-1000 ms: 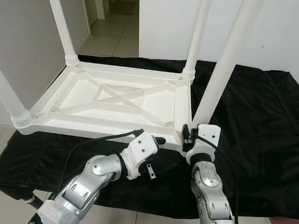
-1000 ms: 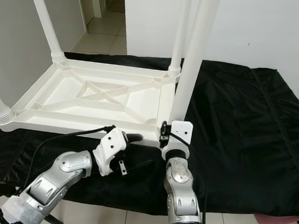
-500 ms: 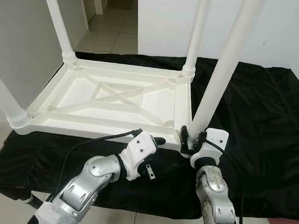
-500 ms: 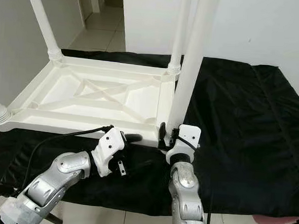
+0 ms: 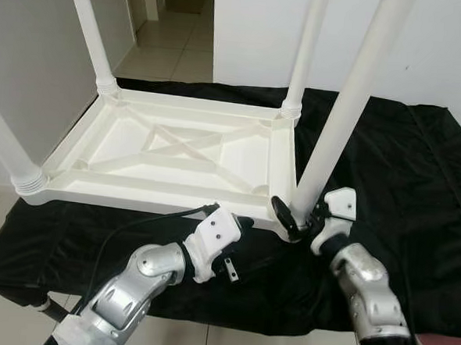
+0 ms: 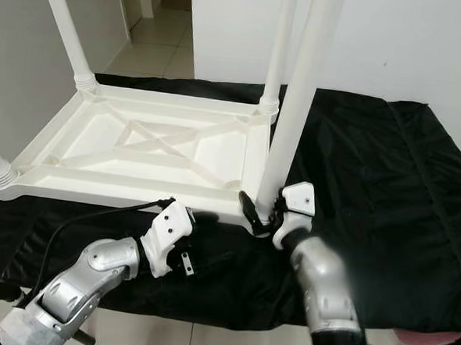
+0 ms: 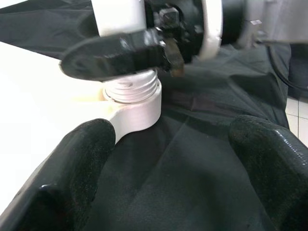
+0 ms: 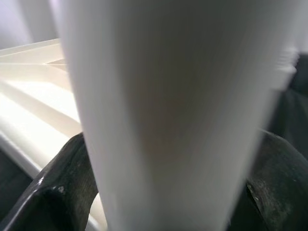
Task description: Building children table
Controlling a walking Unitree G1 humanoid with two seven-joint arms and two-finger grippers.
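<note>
Since a second ago the right arm has swung its elbow outward toward four o'clock, so the right gripper (image 5: 296,221) now reaches the near-right leg (image 5: 347,117) slantwise instead of from straight below; the tabletop has stayed where it was. The white tabletop (image 5: 177,150) lies upside down on the black cloth (image 5: 402,175), filling the picture from nine to twelve o'clock, with four legs standing up from its corners. The right gripper's two black fingers are clamped round the base of the near-right leg, one on either side. The left gripper (image 7: 163,159) hovers just short of that same corner with its fingers spread wide and nothing between them.

The risk, as I judge it, is cross-threading: twisting from this slanted angle could tip the leg in its socket, or drag the light tabletop across the cloth, since the left gripper is not bracing it.

The left wrist view shows the ribbed collar (image 7: 132,94) seated in the corner socket, which the head views leave tiny. The right wrist view shows both fingers against the leg.
</note>
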